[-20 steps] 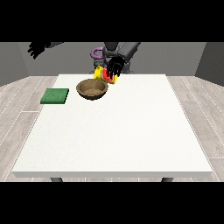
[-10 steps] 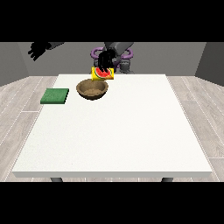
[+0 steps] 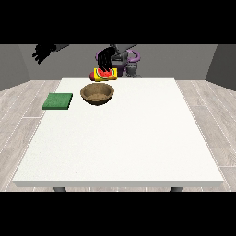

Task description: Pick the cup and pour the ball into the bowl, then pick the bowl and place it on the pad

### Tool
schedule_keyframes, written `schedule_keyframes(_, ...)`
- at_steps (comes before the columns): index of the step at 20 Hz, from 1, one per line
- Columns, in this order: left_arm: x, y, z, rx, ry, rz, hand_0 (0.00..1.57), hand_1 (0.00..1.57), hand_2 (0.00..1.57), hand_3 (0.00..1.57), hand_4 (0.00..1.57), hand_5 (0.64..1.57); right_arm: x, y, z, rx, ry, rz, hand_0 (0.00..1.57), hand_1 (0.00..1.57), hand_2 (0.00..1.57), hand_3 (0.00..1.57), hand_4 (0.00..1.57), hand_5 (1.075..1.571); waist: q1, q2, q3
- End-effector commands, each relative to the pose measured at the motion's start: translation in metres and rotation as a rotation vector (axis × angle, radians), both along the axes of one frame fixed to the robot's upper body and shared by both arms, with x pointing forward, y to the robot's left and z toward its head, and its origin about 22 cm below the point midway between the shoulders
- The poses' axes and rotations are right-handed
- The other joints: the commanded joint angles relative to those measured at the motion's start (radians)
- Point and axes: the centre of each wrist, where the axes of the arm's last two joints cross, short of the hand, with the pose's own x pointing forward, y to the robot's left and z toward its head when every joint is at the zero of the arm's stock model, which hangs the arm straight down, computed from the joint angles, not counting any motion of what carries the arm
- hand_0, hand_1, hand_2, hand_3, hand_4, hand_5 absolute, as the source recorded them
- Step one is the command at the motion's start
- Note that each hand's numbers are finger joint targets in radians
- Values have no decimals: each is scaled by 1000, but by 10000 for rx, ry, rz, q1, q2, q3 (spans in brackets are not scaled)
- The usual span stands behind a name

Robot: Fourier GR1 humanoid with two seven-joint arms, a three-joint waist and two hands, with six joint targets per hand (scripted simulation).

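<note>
A yellow cup [image 3: 104, 74] with red and green marks hangs tilted just behind the far rim of the brown bowl [image 3: 97, 93]. The hand at the view's right [image 3: 105, 58] is shut on it from above. A small red-orange spot shows at the cup's left end; I cannot tell whether it is the ball. The bowl stands on the table, near its far edge. The green pad [image 3: 58, 101] lies flat to the left of the bowl. The hand at the view's left [image 3: 42, 51] is raised high beyond the table's far left corner, fingers relaxed and holding nothing.
The white table [image 3: 124, 138] stretches wide towards the camera in front of the bowl and pad. The robot's grey and purple body [image 3: 129, 62] stands behind the far edge.
The hand with the cup has moved to the view's left and slightly up, bringing the cup over the bowl's far rim. The other hand has stayed raised.
</note>
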Motion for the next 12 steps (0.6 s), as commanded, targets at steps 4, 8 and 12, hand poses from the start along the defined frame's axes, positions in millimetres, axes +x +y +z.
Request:
schedule_keyframes(4, 18, 41, 27, -3319, -622, 420, 748, 748, 1571, 1544, 1105, 1556, -15, -12, -6, -140, 359, -356, 0, 0, 0, 178, 737, 1553, 680, -280, -17)
schedule_keyframes(8, 25, 85, 40, -7731, 80, 758, 949, 949, 1367, 1079, 1300, 1556, -27, -9, -20, -149, 663, -909, 0, 0, 0, 107, 740, 1551, 1388, -579, -64)
schedule_keyframes(12, 36, 114, 87, -12517, -136, 950, 0, 0, 0, 0, 1180, 1551, -28, -3, -27, -62, 953, -1308, 0, 0, 0, 0, 784, 1557, 1938, -631, -153)
